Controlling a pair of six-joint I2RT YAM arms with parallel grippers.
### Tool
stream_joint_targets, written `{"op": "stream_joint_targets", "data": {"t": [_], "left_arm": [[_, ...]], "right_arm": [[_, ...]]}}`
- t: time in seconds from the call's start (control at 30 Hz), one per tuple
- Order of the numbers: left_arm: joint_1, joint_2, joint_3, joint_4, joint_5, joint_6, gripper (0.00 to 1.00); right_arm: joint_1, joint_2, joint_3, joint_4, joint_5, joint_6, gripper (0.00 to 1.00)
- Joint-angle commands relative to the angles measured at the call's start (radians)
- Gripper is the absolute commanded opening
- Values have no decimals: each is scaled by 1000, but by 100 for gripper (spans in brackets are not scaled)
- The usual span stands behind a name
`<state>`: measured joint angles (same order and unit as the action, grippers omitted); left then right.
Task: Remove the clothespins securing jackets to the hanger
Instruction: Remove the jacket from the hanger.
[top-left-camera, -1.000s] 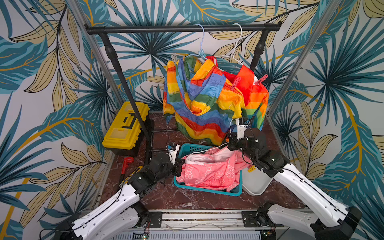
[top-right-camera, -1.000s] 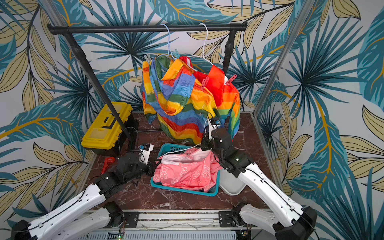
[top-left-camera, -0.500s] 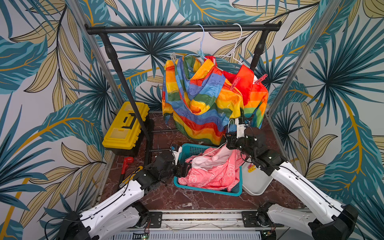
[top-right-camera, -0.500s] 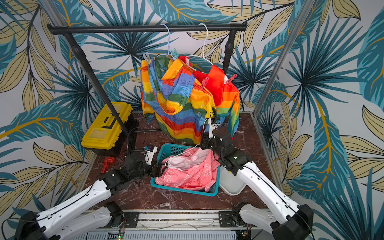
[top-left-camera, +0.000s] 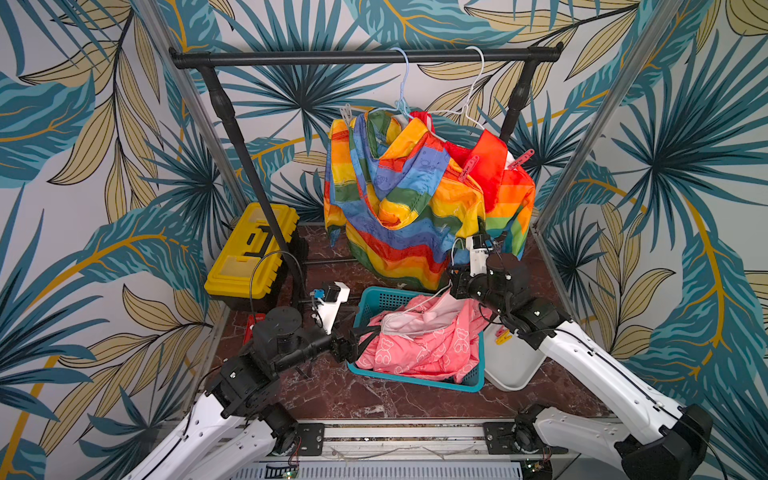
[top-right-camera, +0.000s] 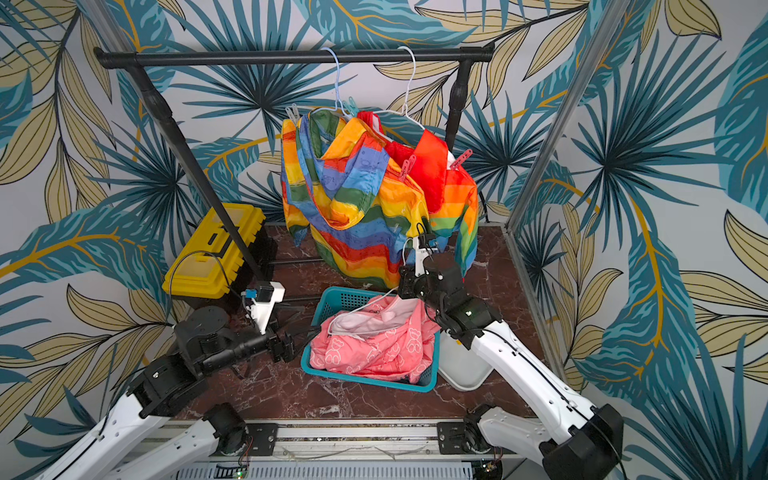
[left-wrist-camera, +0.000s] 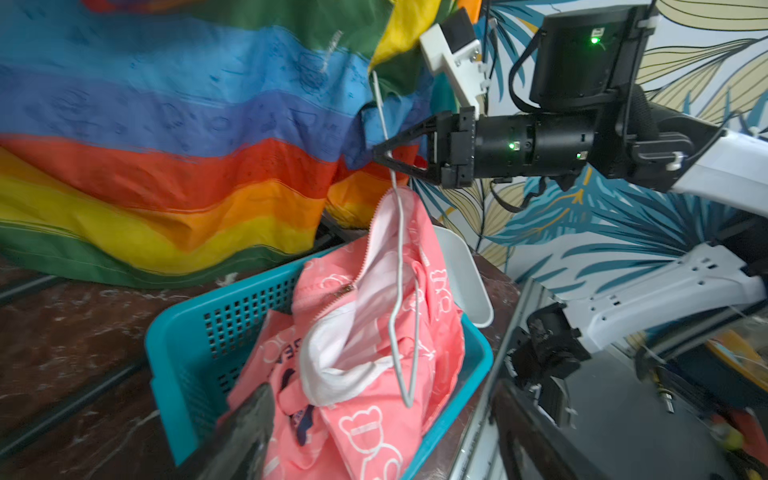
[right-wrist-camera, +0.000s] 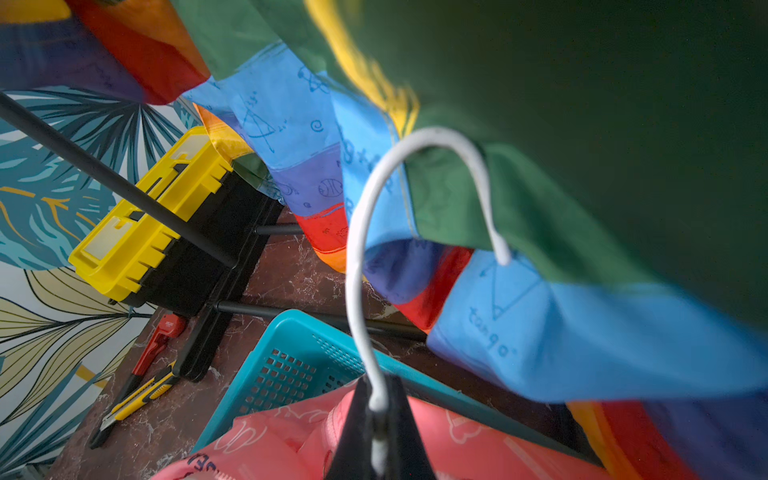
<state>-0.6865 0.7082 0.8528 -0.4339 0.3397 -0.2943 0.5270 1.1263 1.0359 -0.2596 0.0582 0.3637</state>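
The pink bear-print jacket (top-left-camera: 419, 345) lies bunched in the teal basket (top-left-camera: 374, 297), with a white wire hanger (left-wrist-camera: 401, 299) still threaded in it. My right gripper (left-wrist-camera: 380, 154) is shut on that hanger's neck just above the basket; the hook (right-wrist-camera: 419, 141) curves up against the rainbow cloth. My left gripper (top-left-camera: 356, 340) stands open at the basket's left rim, holding nothing. Two rainbow jackets (top-left-camera: 399, 199) hang on the rail. Pink clothespins (top-left-camera: 468, 164) (top-left-camera: 521, 158) grip the red-hooded one (top-left-camera: 494, 162). Pale clothespins (top-right-camera: 293, 113) sit on the other's left shoulder.
A white bin (top-left-camera: 515, 370) right of the basket holds loose pink and yellow clothespins (top-left-camera: 503, 336). A yellow toolbox (top-left-camera: 249, 249) stands back left by the rack's post (top-left-camera: 249, 178). A yellow utility knife (right-wrist-camera: 137, 399) and a red tool (right-wrist-camera: 160, 336) lie on the floor.
My left gripper has opened and let go of the pink jacket, which has slumped into the basket. The right gripper keeps its hold on the hanger and has barely moved.
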Motion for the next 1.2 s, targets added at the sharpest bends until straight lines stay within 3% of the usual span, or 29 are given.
{"op": "stream_joint_targets", "data": {"t": [0.0,0.23,0.43,0.73,1.0,1.03,1.1,1.17], "left_arm": [[2,112,56,-37,93,45,74],[2,307,173,-37,180,67,48],[2,382,217,-36,236,63,22],[2,427,227,-37,313,42,16],[2,422,217,-37,303,44,0],[2,420,215,-37,298,48,0],[2,411,202,-37,253,56,0],[2,381,185,-52,206,71,0]], "right_arm": [[-2,-9,-11,0,-43,-16,0],[0,-29,-23,-13,-51,-35,0],[2,-44,-34,-15,-36,-48,0],[2,-40,-32,-8,-33,-52,0],[4,-41,-34,-6,-35,-47,0],[5,-41,-33,-6,-34,-48,10],[5,-41,-27,-15,-31,-47,43],[5,-51,-24,-27,-17,-44,62]]}}
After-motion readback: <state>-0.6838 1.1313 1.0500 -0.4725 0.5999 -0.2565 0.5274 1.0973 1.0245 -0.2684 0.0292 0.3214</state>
